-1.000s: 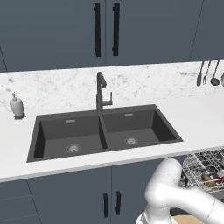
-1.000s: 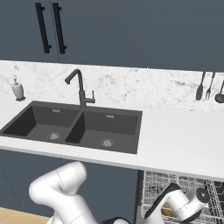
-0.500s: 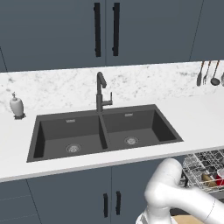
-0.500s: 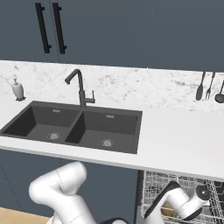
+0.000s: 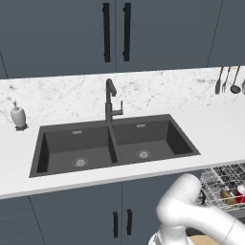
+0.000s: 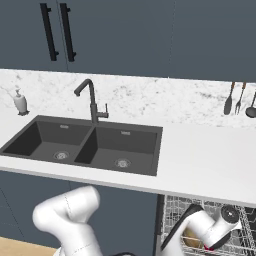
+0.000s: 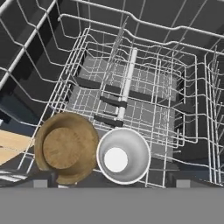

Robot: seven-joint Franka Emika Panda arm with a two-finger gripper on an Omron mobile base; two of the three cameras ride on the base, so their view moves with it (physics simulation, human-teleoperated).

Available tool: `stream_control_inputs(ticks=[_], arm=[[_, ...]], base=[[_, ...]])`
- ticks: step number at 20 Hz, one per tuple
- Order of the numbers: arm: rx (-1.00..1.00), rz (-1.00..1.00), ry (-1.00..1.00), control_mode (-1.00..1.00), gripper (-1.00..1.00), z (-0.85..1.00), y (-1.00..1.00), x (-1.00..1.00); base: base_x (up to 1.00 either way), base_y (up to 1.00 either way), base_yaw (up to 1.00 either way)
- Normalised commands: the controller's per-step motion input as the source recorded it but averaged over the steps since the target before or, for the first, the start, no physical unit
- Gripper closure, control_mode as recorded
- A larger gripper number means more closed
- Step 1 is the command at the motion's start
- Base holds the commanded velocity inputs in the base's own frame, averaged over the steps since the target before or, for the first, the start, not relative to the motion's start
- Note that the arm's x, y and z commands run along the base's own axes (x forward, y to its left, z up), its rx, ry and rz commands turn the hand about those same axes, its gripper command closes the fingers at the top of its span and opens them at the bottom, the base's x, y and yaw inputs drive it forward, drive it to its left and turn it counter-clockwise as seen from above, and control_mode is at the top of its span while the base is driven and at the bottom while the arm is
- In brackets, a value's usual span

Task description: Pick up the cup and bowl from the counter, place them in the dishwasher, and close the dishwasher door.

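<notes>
Where the jaws were closed a second ago, now apart above cup [image 7: 123, 161], beside bowl [image 7: 65, 148], in dishwasher rack [image 7: 131, 87].

Arm hides most of the bowl [image 6: 191, 241] — cup [image 5: 241, 192] edge-cropped.

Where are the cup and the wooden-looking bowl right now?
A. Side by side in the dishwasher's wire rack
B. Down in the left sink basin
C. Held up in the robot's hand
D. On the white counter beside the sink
A: the hand view shows the bowl and the cup next to each other inside the wire rack.
</notes>
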Motion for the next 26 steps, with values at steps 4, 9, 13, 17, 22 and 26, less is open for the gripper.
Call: stream_control_inputs(ticks=[4, 9, 13, 17, 22, 26], arm=[[0.06, 0.03, -0.09, -1.00, -1.00, 0.34, 0.00, -0.13], [0.02, 0.00, -0.06, -1.00, -1.00, 0.18, 0.03, -0.28], [0.00, 0.00, -0.05, -1.00, -1.00, 0.11, 0.04, -0.14], [0.00, 0.00, 0.00, -1.00, -1.00, 0.09, 0.00, 0.00], [0.00, 0.02, 0.00, -1.00, -1.00, 0.02, -0.01, 0.05], [0.00, 0.02, -0.01, -1.00, -1.00, 0.00, 0.13, -0.10]], base=[[0.00, 0.00, 0.00], [0.00, 0.00, 0.00], [0.00, 0.00, 0.00], [0.00, 0.00, 0.00], [0.00, 0.00, 0.00], [0.00, 0.00, 0.00]])
